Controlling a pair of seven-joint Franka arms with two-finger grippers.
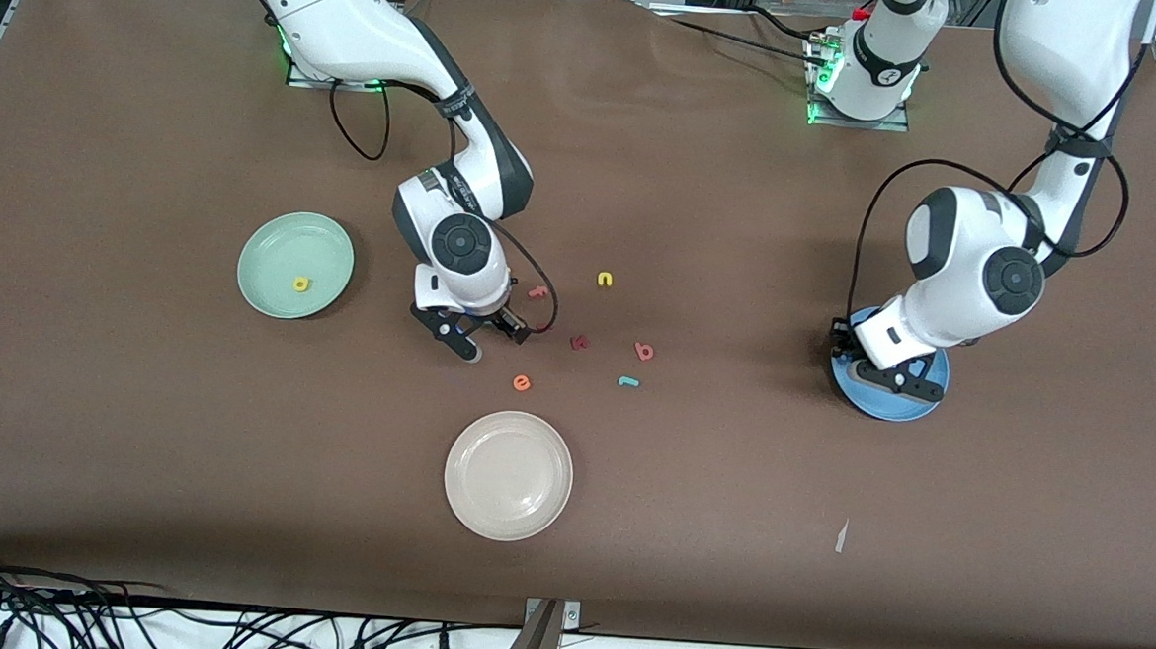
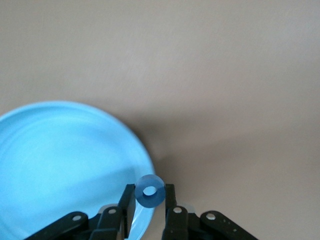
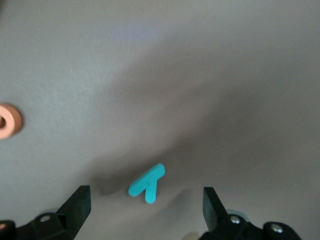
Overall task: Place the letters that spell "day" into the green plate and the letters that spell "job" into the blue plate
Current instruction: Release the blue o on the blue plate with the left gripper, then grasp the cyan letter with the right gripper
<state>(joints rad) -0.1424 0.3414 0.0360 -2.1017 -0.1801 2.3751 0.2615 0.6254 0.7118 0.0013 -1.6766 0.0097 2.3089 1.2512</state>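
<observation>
My left gripper (image 1: 896,383) hangs over the blue plate (image 1: 878,408) at the left arm's end of the table, shut on the blue ring "o" (image 2: 141,196). In the left wrist view the ring sits above the plate's (image 2: 60,160) rim. My right gripper (image 1: 493,342) is low over the middle of the table and open. The teal "y" (image 3: 147,184) lies flat between its fingers, touching neither. The green plate (image 1: 275,249) holds the yellow "d" (image 1: 300,284). The pinkish-red "b" (image 1: 644,351) and the teal "j" (image 1: 628,382) lie on the table.
An orange "e" (image 1: 521,383), a dark red letter (image 1: 580,342), a pink letter (image 1: 538,291) and a yellow letter (image 1: 605,279) lie around the right gripper. A cream plate (image 1: 506,519) sits nearer the front camera. A white scrap (image 1: 841,536) lies toward the left arm's end.
</observation>
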